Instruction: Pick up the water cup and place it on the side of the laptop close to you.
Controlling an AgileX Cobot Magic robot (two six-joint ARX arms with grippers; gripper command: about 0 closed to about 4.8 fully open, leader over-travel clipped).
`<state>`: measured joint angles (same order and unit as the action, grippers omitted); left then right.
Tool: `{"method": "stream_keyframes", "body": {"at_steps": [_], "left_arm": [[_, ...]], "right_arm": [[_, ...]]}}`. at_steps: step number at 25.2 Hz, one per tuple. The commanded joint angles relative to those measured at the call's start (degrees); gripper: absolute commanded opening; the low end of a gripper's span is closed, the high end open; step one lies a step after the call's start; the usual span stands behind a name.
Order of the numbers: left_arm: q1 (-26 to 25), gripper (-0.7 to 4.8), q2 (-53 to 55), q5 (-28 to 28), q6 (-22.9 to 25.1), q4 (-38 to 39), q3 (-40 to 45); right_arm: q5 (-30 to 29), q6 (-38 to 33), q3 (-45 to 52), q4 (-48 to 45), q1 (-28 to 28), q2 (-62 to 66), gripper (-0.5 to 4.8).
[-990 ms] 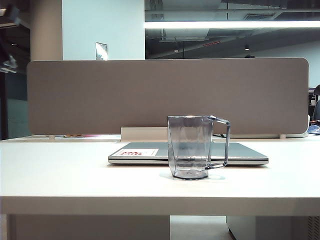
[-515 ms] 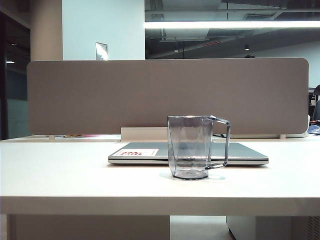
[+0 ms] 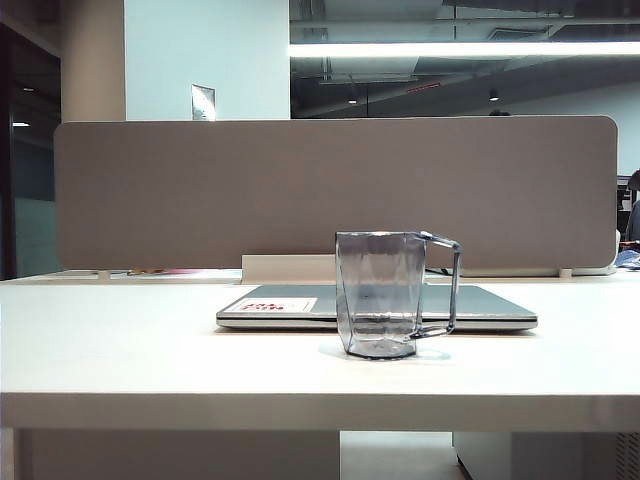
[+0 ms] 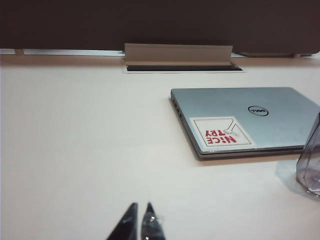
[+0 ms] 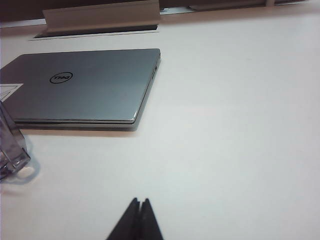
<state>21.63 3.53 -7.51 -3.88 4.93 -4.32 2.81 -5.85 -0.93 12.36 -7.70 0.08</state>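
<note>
The water cup (image 3: 380, 295), clear grey and faceted, stands upright on the white table just in front of the closed silver laptop (image 3: 490, 302), handle to the right. Neither arm shows in the exterior view. In the left wrist view my left gripper (image 4: 141, 205) hovers over bare table, its jaws drawn together with nothing between them; the laptop (image 4: 250, 115) and an edge of the cup (image 4: 311, 160) lie well beyond it. My right gripper (image 5: 140, 200) is shut and empty over bare table, with the laptop (image 5: 85, 85) and cup (image 5: 10, 150) off to its side.
A grey partition panel (image 3: 330, 190) runs along the back of the table. A raised cable flap (image 3: 285, 268) stands behind the laptop. The table's front edge (image 3: 320, 400) is close below the cup.
A blurred dark arm part at the exterior view's upper left edge has left the picture. The cup and laptop have not moved.
</note>
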Motion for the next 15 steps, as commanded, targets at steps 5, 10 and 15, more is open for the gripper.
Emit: {"method": "stream_keyframes", "body": {"at_steps": [5, 10, 15], "left_arm": [[0.1, 0.16, -1.1, 0.3, 0.8, 1.1, 2.1], [0.1, 0.16, -1.1, 0.3, 0.8, 0.6, 3.9], [0.1, 0.16, -1.2, 0.2, 0.9, 1.2, 3.9]], "right_arm": [[0.1, 0.3, 0.1, -0.7, 0.0, -0.1, -0.09], [1.3, 0.3, 0.2, -0.8, 0.0, -0.1, -0.09], [2.3, 1.4, 0.9, -2.2, 0.0, -0.1, -0.09]]}}
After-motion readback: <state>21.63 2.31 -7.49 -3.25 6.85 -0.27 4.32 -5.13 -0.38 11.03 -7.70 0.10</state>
